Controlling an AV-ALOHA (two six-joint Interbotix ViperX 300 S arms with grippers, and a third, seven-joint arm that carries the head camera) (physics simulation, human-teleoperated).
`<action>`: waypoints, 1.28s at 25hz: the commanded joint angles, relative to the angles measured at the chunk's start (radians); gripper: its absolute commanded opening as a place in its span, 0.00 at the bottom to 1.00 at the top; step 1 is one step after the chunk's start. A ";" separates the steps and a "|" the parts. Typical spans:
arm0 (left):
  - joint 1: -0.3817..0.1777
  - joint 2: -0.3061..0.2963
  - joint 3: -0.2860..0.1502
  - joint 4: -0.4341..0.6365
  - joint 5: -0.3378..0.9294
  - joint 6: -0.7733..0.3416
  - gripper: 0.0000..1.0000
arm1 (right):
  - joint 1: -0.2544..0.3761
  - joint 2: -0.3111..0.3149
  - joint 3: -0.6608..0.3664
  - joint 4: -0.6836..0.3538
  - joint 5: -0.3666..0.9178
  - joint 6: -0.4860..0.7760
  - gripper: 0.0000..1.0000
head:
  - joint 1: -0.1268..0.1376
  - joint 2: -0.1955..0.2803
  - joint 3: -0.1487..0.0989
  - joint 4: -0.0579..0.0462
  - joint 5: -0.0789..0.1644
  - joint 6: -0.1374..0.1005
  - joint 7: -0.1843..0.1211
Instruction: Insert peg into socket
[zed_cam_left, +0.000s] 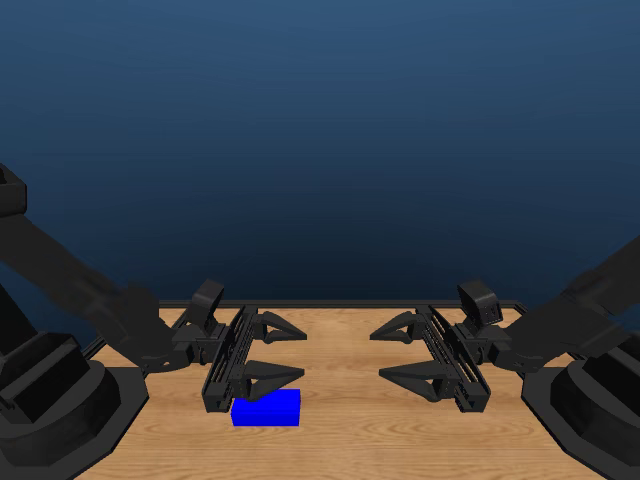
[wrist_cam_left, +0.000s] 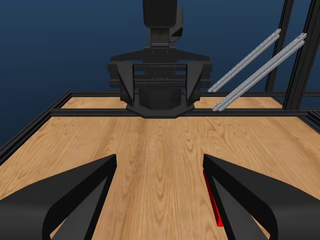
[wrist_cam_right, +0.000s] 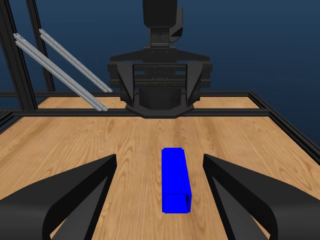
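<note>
Left gripper (zed_cam_left: 270, 350): jaws spread wide, nothing between them, hanging above the table with its tips toward the middle.
Right gripper (zed_cam_left: 410, 350): jaws spread just as wide, also holding nothing, facing the left one across a bare gap.
Socket (zed_cam_left: 266, 408): blue block lying flat on the wood, in the head view just under and in front of the left gripper's nearer jaw, touching neither jaw as far as I can see.
Socket from the right wrist (wrist_cam_right: 175, 180): lies lengthwise along the line of sight, between the two jaws in the picture but down on the table; its near end shows a dark opening.
Peg (wrist_cam_left: 214, 202): only a thin red sliver, seen in the left wrist view alone, lying on the table and mostly hidden behind one of the left gripper's jaws.
Peg in the head view: not visible, so I cannot place it from there.
Socket in the left wrist view: does not show.
Table (zed_cam_left: 340, 420): light wood with a black frame round the edge.
Rails (wrist_cam_left: 257, 65): two silver bars slanting beyond the far frame, seen from both wrists, not from the head.
</note>
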 joint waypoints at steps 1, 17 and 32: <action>-0.081 -0.016 -0.032 0.011 -0.134 -0.046 1.00 | 0.039 -0.018 -0.024 0.067 0.107 0.063 1.00 | 0.005 0.016 -0.079 0.006 0.238 0.024 -0.002; 0.008 -0.033 0.039 -0.147 0.193 -0.068 1.00 | 0.143 -0.010 -0.091 0.115 0.207 0.058 1.00 | -0.008 0.065 -0.085 0.008 0.270 0.043 0.017; 0.027 -0.059 0.061 -0.156 0.583 -0.087 1.00 | 0.173 -0.039 -0.133 0.135 0.283 0.011 1.00 | 0.019 0.214 -0.128 0.029 0.271 0.098 0.045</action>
